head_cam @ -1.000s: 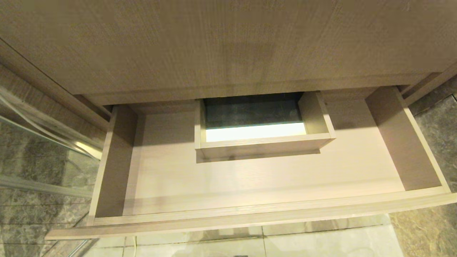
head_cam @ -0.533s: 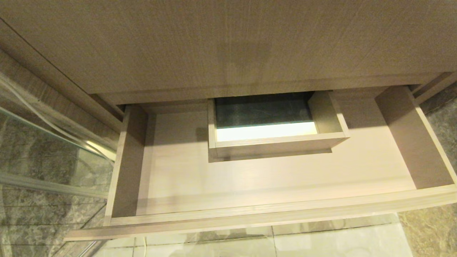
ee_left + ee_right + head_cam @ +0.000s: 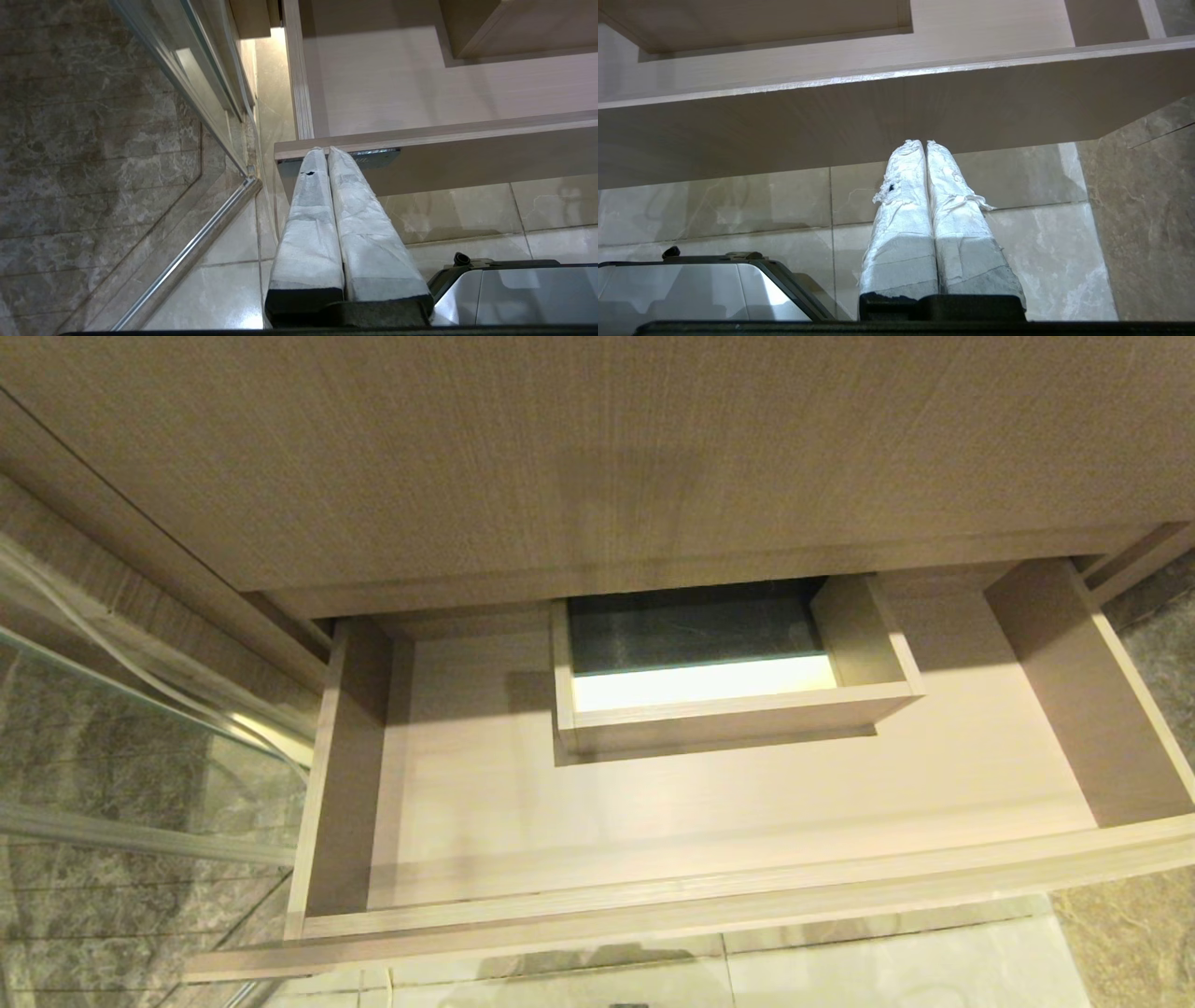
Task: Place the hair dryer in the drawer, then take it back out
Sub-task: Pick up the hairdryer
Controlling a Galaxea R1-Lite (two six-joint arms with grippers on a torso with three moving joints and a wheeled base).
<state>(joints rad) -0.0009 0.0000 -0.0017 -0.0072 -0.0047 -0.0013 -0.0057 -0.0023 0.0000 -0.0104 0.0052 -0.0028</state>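
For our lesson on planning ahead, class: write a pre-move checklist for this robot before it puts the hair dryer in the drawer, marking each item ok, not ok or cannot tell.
1. Drawer pulled open: ok.
2. Drawer floor free of things: ok; only the boxed cutout stands at mid-back.
3. Hair dryer located: not ok; it shows in no view.
4. Left claw ready to grasp: not ok; shut and holding nothing, by the drawer front's left end.
5. Right claw ready to grasp: not ok; shut and holding nothing, low before the drawer front.
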